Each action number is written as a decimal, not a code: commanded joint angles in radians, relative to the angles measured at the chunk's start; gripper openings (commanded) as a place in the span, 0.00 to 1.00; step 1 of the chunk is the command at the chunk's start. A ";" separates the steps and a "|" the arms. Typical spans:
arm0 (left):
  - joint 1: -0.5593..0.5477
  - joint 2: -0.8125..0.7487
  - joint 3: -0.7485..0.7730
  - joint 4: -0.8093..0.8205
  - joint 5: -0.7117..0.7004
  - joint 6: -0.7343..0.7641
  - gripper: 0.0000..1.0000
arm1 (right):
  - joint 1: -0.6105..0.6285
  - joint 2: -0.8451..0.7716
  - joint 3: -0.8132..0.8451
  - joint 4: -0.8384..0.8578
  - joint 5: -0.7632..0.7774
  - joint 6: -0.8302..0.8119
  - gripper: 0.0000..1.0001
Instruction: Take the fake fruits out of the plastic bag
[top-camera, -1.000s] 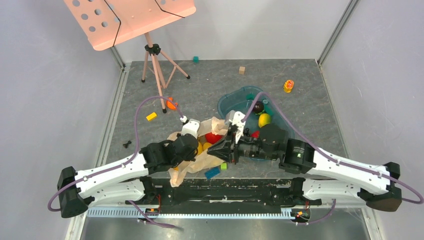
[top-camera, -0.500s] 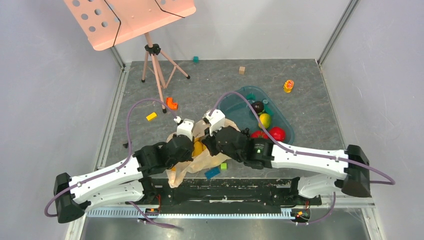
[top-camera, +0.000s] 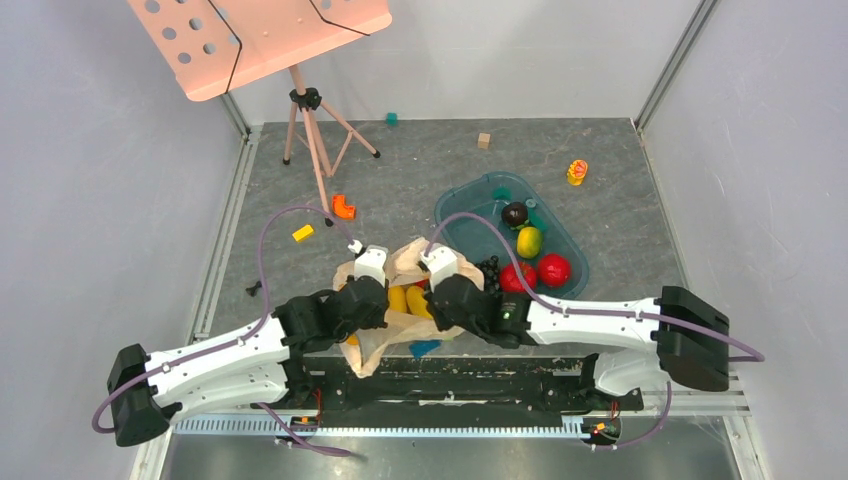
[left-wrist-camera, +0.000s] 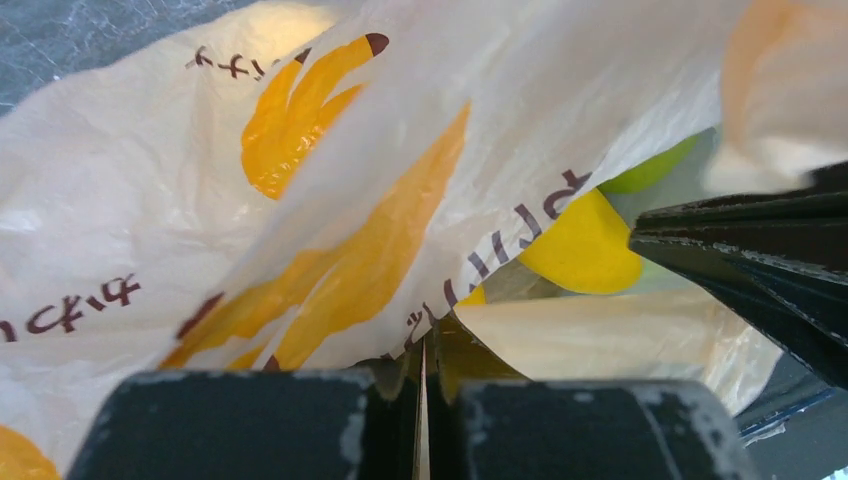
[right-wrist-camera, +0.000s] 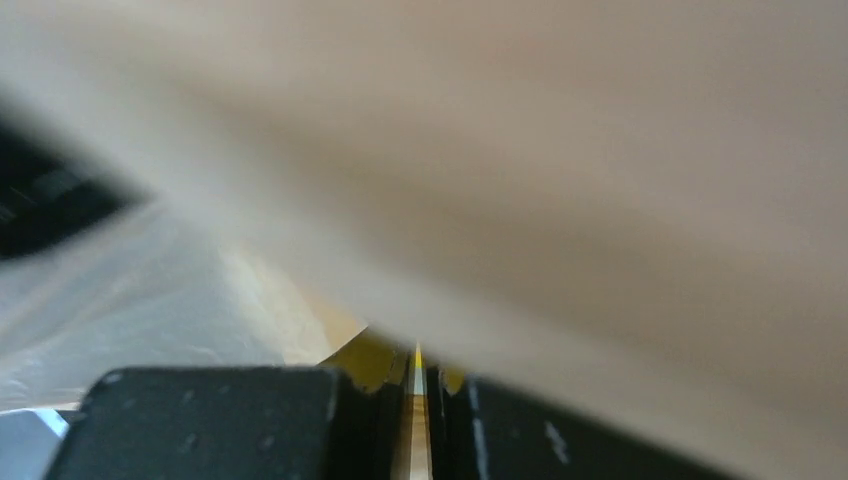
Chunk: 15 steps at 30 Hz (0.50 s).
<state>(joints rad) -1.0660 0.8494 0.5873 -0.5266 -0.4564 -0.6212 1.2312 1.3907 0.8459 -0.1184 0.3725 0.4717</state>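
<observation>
Judging the job roughly halfway along: counting a red apple (top-camera: 553, 268), a second red piece (top-camera: 512, 278) and a lemon (top-camera: 529, 241) already out in the teal tray (top-camera: 480, 195), alongside a dark plum (top-camera: 515, 213) and a black grape bunch (top-camera: 489, 268). Leaving yet to lift out at least two long yellow banana pieces (top-camera: 410, 300) and something green, probably the pear (left-wrist-camera: 655, 168), all showing inside the plastic bag (top-camera: 408, 255). Finding that bag lying crumpled on the tabletop (top-camera: 600, 170) between the two arms, just left of the tray. Reading its long axis as running from the near edge toward the far side, leaning slightly right, with the mouth seeming to gape upward between the hands. Seeing the banana pieces lying side by side, lengthwise roughly along that same line. Pinching the printed film tight with the closed left hand (left-wrist-camera: 425, 365). Clamping the right hand (right-wrist-camera: 415, 375) shut too, apparently on nothing, though with much lost to blur there. Expecting to need a wider mouth before reaching for any fruit.
</observation>
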 joint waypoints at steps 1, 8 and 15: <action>0.006 -0.014 -0.029 0.072 0.010 -0.064 0.02 | 0.010 -0.090 -0.164 0.111 -0.070 0.045 0.07; 0.006 -0.046 -0.088 0.118 0.024 -0.086 0.02 | 0.044 -0.105 -0.326 0.205 -0.048 0.123 0.11; 0.006 -0.133 -0.176 0.188 0.075 -0.079 0.02 | 0.075 -0.072 -0.293 0.146 -0.009 0.118 0.20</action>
<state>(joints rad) -1.0660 0.7673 0.4496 -0.4271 -0.4107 -0.6659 1.2888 1.3090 0.5224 0.0380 0.3233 0.5758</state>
